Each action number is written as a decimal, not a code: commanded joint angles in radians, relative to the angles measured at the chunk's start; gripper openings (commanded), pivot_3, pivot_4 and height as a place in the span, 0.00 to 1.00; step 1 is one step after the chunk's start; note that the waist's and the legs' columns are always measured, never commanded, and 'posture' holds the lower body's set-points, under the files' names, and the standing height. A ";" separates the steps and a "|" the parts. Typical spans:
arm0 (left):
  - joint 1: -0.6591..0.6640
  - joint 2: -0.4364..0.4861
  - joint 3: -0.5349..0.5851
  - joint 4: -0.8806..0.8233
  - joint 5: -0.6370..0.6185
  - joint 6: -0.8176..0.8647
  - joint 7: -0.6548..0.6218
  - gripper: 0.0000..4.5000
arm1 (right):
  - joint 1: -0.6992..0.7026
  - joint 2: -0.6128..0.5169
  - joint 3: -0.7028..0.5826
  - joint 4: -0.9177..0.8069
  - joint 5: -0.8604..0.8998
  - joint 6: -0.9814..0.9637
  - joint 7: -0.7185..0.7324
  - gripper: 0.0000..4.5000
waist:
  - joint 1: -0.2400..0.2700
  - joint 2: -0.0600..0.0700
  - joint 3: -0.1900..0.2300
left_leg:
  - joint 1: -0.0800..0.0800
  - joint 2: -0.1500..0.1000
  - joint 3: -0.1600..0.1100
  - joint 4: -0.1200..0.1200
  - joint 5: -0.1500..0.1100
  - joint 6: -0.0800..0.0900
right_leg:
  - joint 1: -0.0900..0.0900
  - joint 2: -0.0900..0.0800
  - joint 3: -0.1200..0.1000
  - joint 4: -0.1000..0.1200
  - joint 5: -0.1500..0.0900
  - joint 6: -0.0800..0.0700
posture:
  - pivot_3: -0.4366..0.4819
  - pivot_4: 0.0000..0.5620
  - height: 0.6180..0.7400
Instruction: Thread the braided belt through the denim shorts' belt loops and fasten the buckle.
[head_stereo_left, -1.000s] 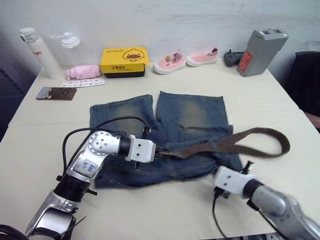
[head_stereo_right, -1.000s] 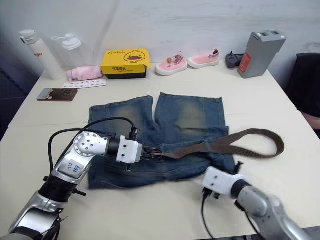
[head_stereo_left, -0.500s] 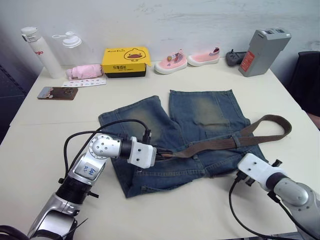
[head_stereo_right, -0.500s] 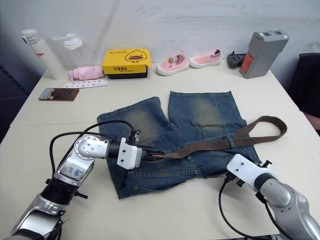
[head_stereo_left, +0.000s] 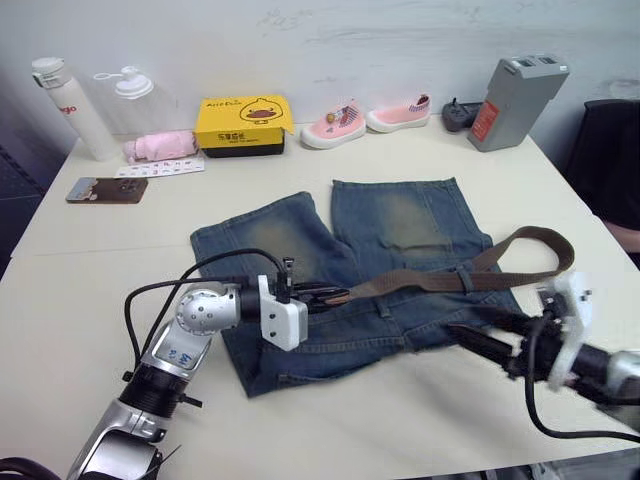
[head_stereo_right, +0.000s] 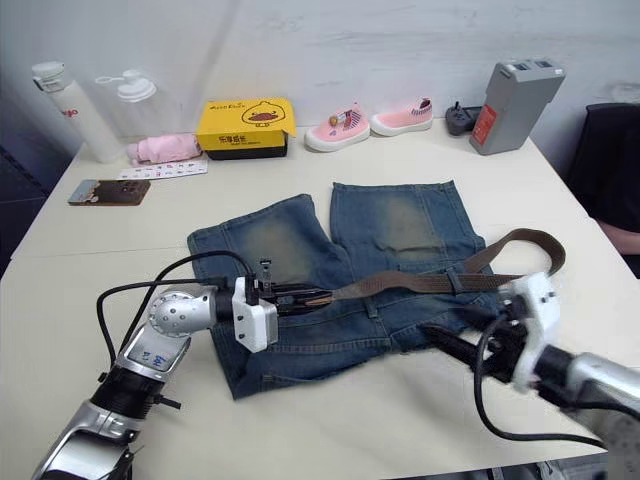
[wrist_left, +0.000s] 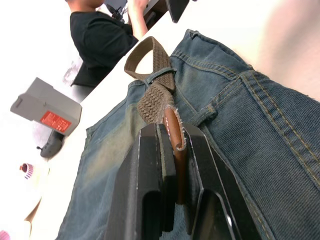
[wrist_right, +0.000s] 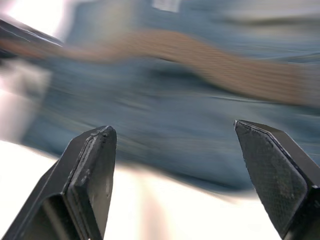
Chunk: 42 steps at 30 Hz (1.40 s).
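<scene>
So left claw (wrist_left: 172, 150) clamped on belt (head_stereo_left: 420, 282) tip over shorts (head_stereo_left: 400, 225), right claw (wrist_right: 185, 165) spread wide, holding nothing, near waistband.

Left and right eye views: paired head cameras looking forward and down over the tabletop (head_stereo_left: 90, 290), from a middling distance, sharing the whole scene with a slight sideways offset. Left wrist view: close along the left hand (wrist_left: 172, 165), low over the denim shorts (wrist_left: 240, 125), facing the braided belt (wrist_left: 155, 95). Right wrist view: close between the right hand's fingers (wrist_right: 90, 170), facing the same shorts and belt.
</scene>
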 joint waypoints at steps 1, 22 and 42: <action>-0.005 0.008 0.007 -0.014 0.010 -0.034 0.027 0.00 | -0.024 0.206 -0.020 0.037 0.224 0.051 -0.264 0.89 | 0.001 0.004 -0.001 | -0.001 -0.001 0.001 0.000 0.000 0.000 | -0.002 -0.001 0.001 0.001 0.000 0.000 | 0.48 0.27 0.77; -0.019 0.029 -0.009 -0.027 0.005 -0.047 0.023 0.00 | 0.046 0.147 0.574 0.195 1.045 -0.928 -1.375 0.50 | -0.022 0.003 -0.001 | -0.001 -0.001 0.006 -0.002 0.000 0.000 | -0.011 -0.002 0.004 0.010 0.000 0.001 | 0.48 0.27 0.77; 0.161 0.105 0.067 -0.232 -0.263 0.382 -0.067 0.64 | 0.117 -0.123 0.395 0.296 0.734 -1.019 -1.021 0.00 | -0.020 0.003 -0.001 | -0.002 0.001 0.005 -0.002 -0.001 0.002 | -0.013 -0.003 0.009 0.009 0.000 0.000 | 0.48 0.27 0.77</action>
